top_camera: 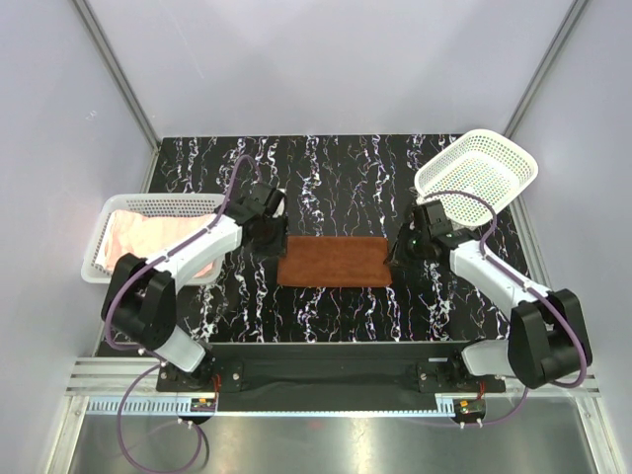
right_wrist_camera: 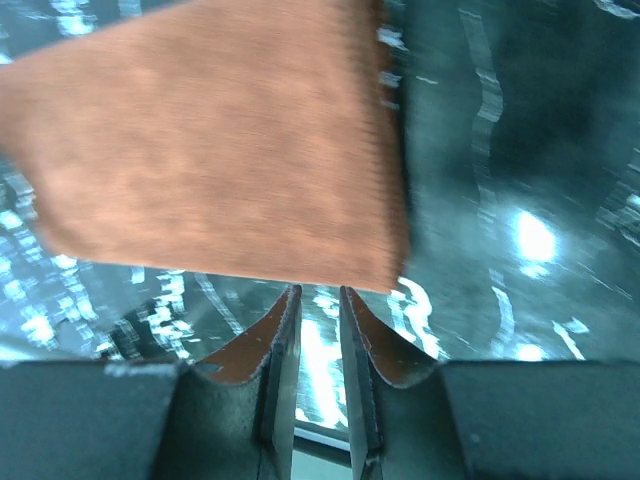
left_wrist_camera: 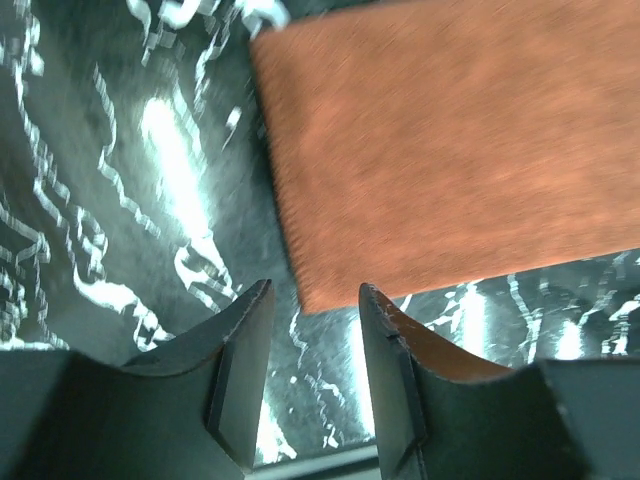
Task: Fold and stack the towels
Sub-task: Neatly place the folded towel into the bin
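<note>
– Between the two tools, seen from above, what lies there?
– The rust-brown towel (top_camera: 333,262), flat on the bench (top_camera: 336,168) as a long strip, apparently folded once already. The left tool (top_camera: 267,235) sits at its left end and the right tool (top_camera: 400,255) at its right end. One at each short edge suits an end-to-end fold, I'd judge. A pale pink towel (top_camera: 138,232) lies in the basket (top_camera: 148,204) out beyond the left tool.
– And the left wrist view?
– Just ahead of the left tool (left_wrist_camera: 315,295) lies a corner of the rust-brown towel (left_wrist_camera: 450,150). The jaws stand well apart, with nothing between them but bench.
– The right wrist?
– Mirrored: the rust-brown towel (right_wrist_camera: 210,150) ends just ahead of the right tool (right_wrist_camera: 318,295), whose jaws are only narrowly parted and grip nothing.
– Why so low and close?
– Probably to pinch the corners. Thin cloth lying flat needs fingertips nearly on the bench, and a sloppy pinch could drag the strip crooked.
</note>
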Available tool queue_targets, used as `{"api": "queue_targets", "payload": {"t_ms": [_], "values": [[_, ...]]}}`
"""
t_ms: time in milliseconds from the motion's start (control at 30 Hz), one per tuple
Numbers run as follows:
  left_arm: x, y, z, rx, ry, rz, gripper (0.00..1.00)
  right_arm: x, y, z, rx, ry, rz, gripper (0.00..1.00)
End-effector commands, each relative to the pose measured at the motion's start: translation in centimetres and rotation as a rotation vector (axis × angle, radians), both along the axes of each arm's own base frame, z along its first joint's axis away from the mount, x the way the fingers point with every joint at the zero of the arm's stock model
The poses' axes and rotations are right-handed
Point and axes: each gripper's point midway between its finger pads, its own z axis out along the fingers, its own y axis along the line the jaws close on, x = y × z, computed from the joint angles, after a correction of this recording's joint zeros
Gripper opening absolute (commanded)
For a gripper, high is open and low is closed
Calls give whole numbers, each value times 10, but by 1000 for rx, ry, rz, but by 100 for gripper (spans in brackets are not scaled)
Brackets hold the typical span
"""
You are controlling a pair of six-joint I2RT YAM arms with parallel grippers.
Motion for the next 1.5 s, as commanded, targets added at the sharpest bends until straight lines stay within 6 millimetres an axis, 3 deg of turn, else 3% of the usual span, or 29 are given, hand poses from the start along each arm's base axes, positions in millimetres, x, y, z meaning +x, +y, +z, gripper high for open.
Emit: {"api": "queue_targets", "payload": {"t_ms": [0,67,233,300,600,667,733,933,1100,1333,1467], "values": [[21,-23,12,-87,-64,-73,44,16,31,14,138,-66,95,29],[20,-23,-1,-71,-27,-62,44,21,36,6,151,-78,112,29],[13,-16,-37,-32,29,-46,46,15,24,-38,72,-1,96,29],[15,-21,-38,-56,16,-57,49,13,20,-47,52,5,93,28],[23,-10,-48,-62,12,-30,53,9,9,-51,-5,-13,95,30],[33,-8,-43,-124,-17,-16,54,8,8,-47,-2,-22,100,30],[27,-13,-44,-190,3,-30,56,6,9,-42,7,-35,107,31],[27,-10,-51,-183,2,-14,57,3,16,2,73,-154,154,44],[24,-13,-63,-203,21,5,57,0,15,37,90,-240,161,48],[9,-16,-81,-173,94,47,54,-6,13,50,90,-252,170,52],[6,-14,-89,-151,124,95,47,-11,12,63,105,-283,174,62]]}}
